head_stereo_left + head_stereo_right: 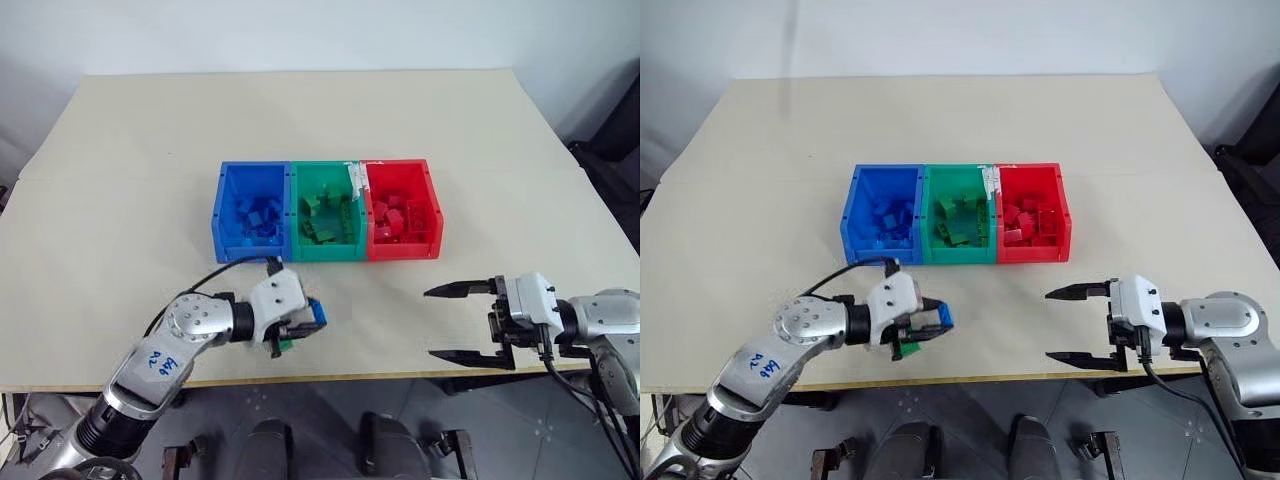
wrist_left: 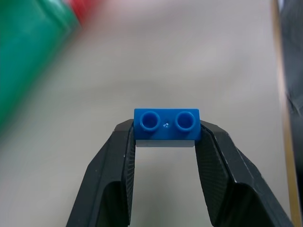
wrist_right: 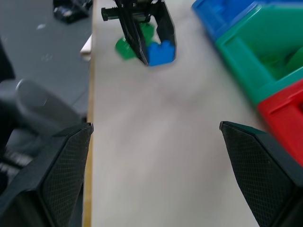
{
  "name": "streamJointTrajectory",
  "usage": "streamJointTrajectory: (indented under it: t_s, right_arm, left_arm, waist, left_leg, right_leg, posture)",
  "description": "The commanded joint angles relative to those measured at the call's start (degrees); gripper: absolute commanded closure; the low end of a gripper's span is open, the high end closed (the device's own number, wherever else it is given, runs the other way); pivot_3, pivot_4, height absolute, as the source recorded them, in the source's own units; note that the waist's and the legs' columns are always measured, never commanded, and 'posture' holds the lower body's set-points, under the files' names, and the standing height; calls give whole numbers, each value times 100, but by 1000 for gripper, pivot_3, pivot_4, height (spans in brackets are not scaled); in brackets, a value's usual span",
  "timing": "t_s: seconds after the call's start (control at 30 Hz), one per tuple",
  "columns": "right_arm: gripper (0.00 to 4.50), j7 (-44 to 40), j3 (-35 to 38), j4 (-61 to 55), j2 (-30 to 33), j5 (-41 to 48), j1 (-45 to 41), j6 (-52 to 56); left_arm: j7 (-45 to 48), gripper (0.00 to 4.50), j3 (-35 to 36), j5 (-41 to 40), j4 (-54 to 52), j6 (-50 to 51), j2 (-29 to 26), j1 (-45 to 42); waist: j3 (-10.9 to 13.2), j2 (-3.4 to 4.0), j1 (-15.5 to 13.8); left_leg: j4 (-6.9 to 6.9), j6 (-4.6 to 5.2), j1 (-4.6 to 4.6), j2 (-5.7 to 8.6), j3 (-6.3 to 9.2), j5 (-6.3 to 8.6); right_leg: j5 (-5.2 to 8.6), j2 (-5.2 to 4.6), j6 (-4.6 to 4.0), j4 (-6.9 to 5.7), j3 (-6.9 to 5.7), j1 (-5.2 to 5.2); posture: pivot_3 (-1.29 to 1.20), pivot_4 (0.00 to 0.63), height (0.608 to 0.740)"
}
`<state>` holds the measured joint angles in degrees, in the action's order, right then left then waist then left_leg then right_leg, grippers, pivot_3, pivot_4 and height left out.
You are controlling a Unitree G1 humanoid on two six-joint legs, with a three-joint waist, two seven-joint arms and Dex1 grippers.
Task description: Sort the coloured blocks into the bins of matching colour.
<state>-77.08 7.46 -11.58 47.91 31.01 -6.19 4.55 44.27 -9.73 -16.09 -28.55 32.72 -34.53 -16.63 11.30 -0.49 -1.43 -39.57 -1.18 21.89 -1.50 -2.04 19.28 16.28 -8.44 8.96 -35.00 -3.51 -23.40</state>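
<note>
My left gripper point(image 1: 310, 320) is shut on a small blue block point(image 2: 166, 125), pinching its two ends, low over the table near the front edge. A green block point(image 3: 125, 47) lies on the table right beside those fingers. Further back stand the three joined bins, blue point(image 1: 245, 250), green point(image 1: 325, 252) and red point(image 1: 402, 250), each holding several blocks of its own colour. My right gripper point(image 1: 430, 323) hovers open and empty at the front right, pointing left towards the other gripper.
A white label point(image 1: 356, 180) sticks up where the green and red bins meet. The table's front edge point(image 1: 380, 378) runs just below both grippers. Bare tabletop lies between the grippers and behind the bins.
</note>
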Motion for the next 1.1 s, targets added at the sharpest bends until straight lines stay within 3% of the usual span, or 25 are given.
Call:
streamJointTrajectory:
  t_s: [0.03,0.23,0.4,0.5,0.63,0.73,0.87,1.1]
  right_arm:
    - [0,417,372,-356,-204,435,6,222]
    - [0,1389,494,-1168,-1128,873,179,241]
    - [0,1613,309,-1255,-1304,666,178,239]
    - [0,1448,201,-1093,-1203,549,89,192]
    - [0,1250,153,-915,-1087,460,-65,179]
    - [0,1115,112,-758,-1044,437,-199,194]
    - [0,763,-26,-370,-952,400,-532,204]
    - [0,-150,-404,424,-778,246,-1169,147]
  left_arm:
    - [242,3042,713,-489,59,-775,147,-54]
    - [24,3042,2038,-709,1343,-1424,59,-463]
    - [-88,3042,2045,-322,2813,-1818,-80,-1261]
    - [1,2049,1953,-384,3321,-1816,29,-1759]
    - [244,814,1995,-533,3367,-1828,15,-1812]
    - [354,16,2172,-557,3124,-1836,-179,-1456]
    - [698,16,2882,-783,2784,-2222,-569,-455]
    - [1722,16,4279,-1097,2827,-2946,-1153,1697]
  waist:
    - [0,0,1]
    - [-1,-1,0]
    - [-1,-2,-24]
    - [-3,-6,-16]
    - [-3,-6,32]
    - [-3,-6,79]
    - [-3,-7,190]
    - [-3,-7,133]
  left_leg:
    - [0,0,0,0,0,0]
    - [-5,-1,0,-2,1,0]
    - [-8,1,1,1,1,1]
    - [-10,2,5,2,2,1]
    - [-10,4,9,2,0,2]
    - [-7,4,8,1,-2,2]
    - [-5,4,7,-3,-4,2]
    - [-4,4,8,-8,-5,9]
  right_leg:
    - [0,0,0,0,0,0]
    - [0,1,0,-7,-3,0]
    - [-3,1,4,-5,-3,3]
    - [-5,1,6,-5,-3,2]
    - [-6,1,7,-3,-3,-1]
    - [-5,3,6,-4,-4,-5]
    - [-5,2,6,-3,-2,-7]
    - [-3,2,3,0,-3,-8]
  posture:
    - [0,150,740]
    - [0,150,740]
    - [0,150,740]
    - [0,150,740]
    - [0,150,740]
    - [0,150,740]
    - [0,150,740]
    - [0,150,740]
